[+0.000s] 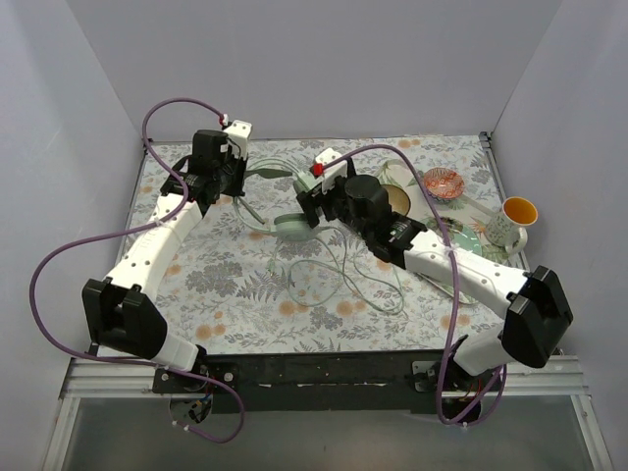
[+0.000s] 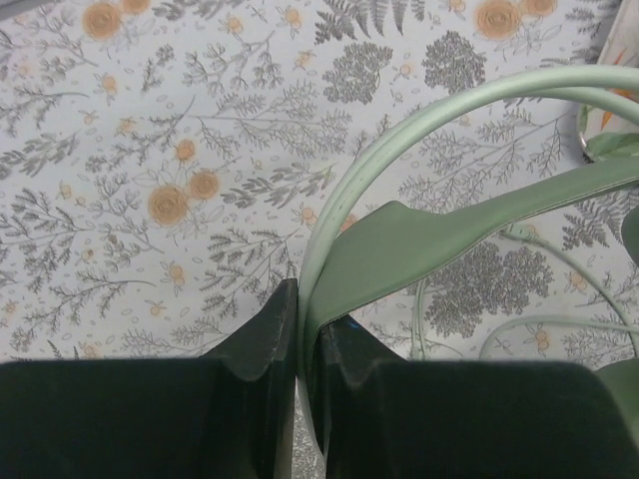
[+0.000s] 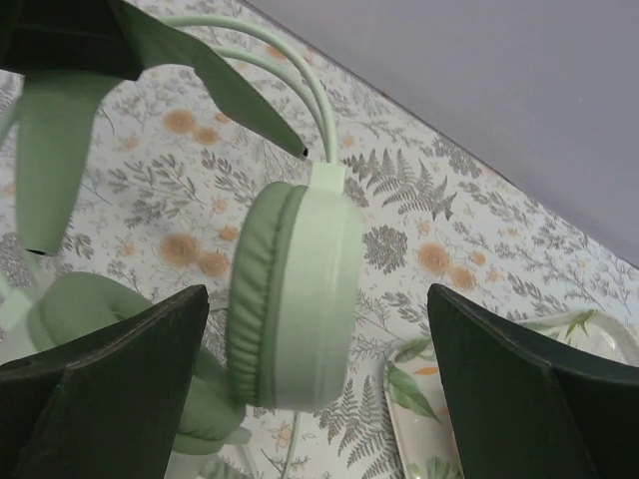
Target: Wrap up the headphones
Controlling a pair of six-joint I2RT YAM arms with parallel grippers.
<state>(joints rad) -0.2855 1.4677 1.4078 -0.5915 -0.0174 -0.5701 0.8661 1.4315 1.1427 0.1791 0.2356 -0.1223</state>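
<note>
The mint-green headphones (image 1: 287,224) are held up over the floral table mat (image 1: 226,275), left of centre. Their thin pale cable (image 1: 345,283) loops loosely on the mat toward the front. My left gripper (image 1: 238,186) is shut on the headband (image 2: 419,249), which sits pinched between the two dark fingers (image 2: 262,339). My right gripper (image 3: 318,299) stands open, with one hanging ear cup (image 3: 295,249) between its fingers and touching neither. The other ear cup (image 3: 85,309) lies lower left, partly behind the left finger.
At the back right of the mat are a pink-orange bowl (image 1: 443,183), a dark olive round dish (image 1: 397,200), a leaf-patterned plate (image 1: 461,228) and a white mug with a yellow inside (image 1: 512,222). Grey walls close in on three sides.
</note>
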